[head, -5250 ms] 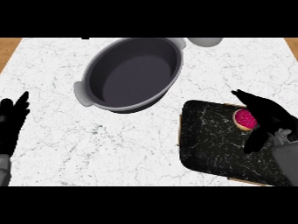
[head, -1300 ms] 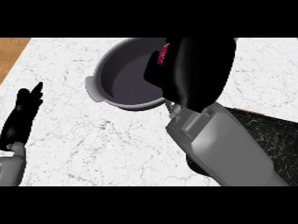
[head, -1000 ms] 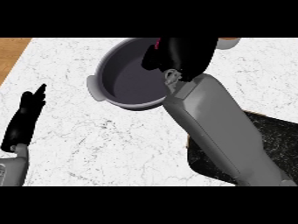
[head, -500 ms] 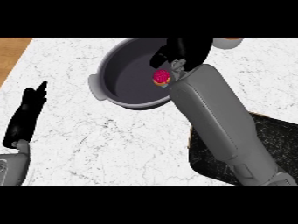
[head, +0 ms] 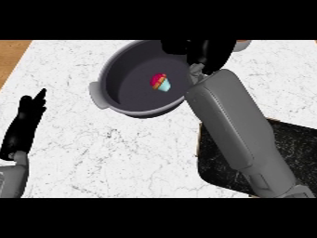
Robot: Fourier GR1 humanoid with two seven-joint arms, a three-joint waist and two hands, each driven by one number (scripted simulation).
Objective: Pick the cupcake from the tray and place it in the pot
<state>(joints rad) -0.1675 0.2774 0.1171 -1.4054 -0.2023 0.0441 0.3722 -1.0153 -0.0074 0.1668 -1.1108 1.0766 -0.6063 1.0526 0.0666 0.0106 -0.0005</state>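
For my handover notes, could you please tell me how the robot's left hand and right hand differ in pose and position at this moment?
The left hand rests at the view's left over the marble counter, fingers straight and pointing up; the right hand is stretched forward over the far rim of the pot, fingers bent downward. The left is far from the cupcake lying inside the pot; the right is just beside it. Both are black and hold nothing.
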